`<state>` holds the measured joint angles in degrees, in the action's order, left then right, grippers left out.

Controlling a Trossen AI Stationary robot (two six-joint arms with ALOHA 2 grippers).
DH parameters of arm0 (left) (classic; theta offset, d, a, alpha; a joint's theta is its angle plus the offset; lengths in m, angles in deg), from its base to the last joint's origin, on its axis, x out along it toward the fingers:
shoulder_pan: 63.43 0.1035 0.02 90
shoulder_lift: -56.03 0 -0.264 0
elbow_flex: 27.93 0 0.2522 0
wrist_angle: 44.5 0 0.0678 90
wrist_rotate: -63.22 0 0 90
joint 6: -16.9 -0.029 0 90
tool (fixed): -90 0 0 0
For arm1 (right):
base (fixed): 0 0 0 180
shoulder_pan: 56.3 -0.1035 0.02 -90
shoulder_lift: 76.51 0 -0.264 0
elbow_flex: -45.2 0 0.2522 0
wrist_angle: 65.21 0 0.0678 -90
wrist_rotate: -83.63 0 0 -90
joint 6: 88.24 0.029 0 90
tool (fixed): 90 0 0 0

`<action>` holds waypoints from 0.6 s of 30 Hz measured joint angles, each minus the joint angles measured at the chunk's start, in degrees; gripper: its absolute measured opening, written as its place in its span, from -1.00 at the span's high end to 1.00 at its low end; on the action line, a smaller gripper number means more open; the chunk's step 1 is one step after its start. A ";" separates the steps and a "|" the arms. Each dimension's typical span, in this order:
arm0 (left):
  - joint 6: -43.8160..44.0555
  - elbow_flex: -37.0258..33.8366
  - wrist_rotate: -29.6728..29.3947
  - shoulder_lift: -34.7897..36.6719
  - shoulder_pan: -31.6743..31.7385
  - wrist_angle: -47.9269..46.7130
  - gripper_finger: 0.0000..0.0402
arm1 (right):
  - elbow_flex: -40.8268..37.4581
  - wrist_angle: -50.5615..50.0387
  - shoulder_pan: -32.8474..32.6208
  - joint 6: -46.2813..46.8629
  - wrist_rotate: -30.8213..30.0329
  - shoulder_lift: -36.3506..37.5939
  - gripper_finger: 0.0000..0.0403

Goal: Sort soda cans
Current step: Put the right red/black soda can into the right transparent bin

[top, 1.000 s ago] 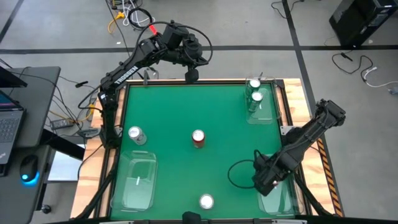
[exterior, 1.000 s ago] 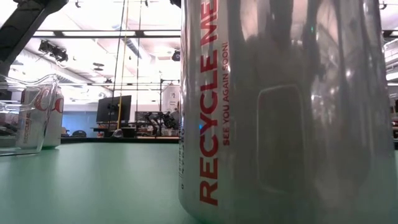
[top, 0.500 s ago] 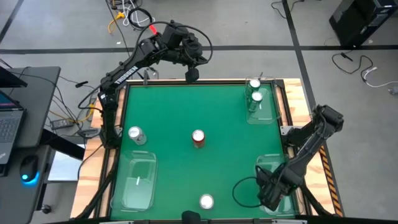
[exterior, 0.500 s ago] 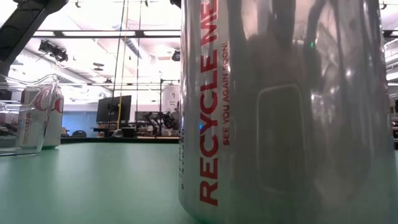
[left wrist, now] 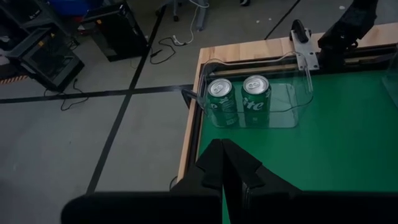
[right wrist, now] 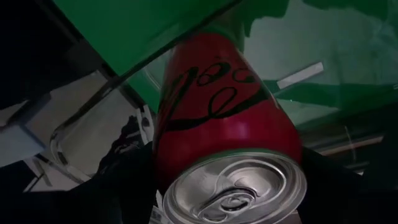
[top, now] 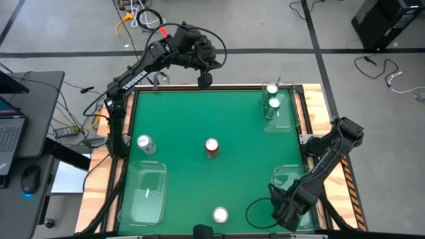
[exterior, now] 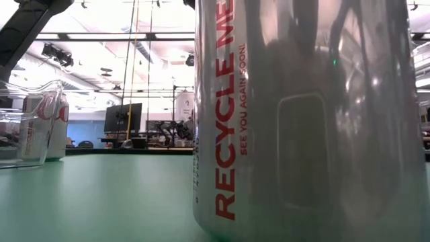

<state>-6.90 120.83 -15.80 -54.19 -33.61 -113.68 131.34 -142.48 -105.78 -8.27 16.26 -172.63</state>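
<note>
Right gripper (top: pixel 287 211) at five o'clock, clasping red can (right wrist: pixel 227 134) above clear tray (top: pixel 293 178). Left gripper (left wrist: pixel 224 168) clenched, idle at twelve. Risk: releasing tilted, can toppling or catching tray wall.

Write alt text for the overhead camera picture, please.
The right gripper hangs over the clear tray at the green table's near right corner. Two green cans sit in the far right tray; three cans stand loose; the left gripper waits at the far edge.

Right claw (top: pixel 287 211) clamped, left claw (left wrist: pixel 225 163) closed.
</note>
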 joint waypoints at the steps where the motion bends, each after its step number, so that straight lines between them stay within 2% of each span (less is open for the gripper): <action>1: 0.01 0.00 0.00 0.00 0.00 -0.06 0.99 | -0.02 0.02 0.00 0.00 0.00 0.00 -0.44; 5: 0.01 0.00 -0.02 0.00 0.00 -0.31 0.99 | -0.05 0.16 0.03 -0.01 -0.02 0.00 -0.45; 9: 0.01 0.00 -0.02 0.00 0.00 -0.31 0.99 | -0.17 0.38 0.54 -0.27 0.89 -0.40 -0.77; 11: -0.15 0.00 -0.02 0.00 0.00 -0.31 0.99 | -0.26 -1.04 0.89 -0.29 1.46 -0.32 -0.85; 13: -0.55 0.00 -0.04 0.00 -0.04 -0.25 0.99 | -0.26 -1.28 1.22 -0.47 2.00 -0.24 -0.85; 18: -1.24 0.00 -0.07 0.00 -0.22 0.28 0.99 | -0.26 -0.82 1.48 -0.50 4.31 -0.31 -0.68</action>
<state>-8.14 120.83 -15.86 -54.19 -33.83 -113.40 131.08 -143.29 -104.29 -8.78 20.57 -172.93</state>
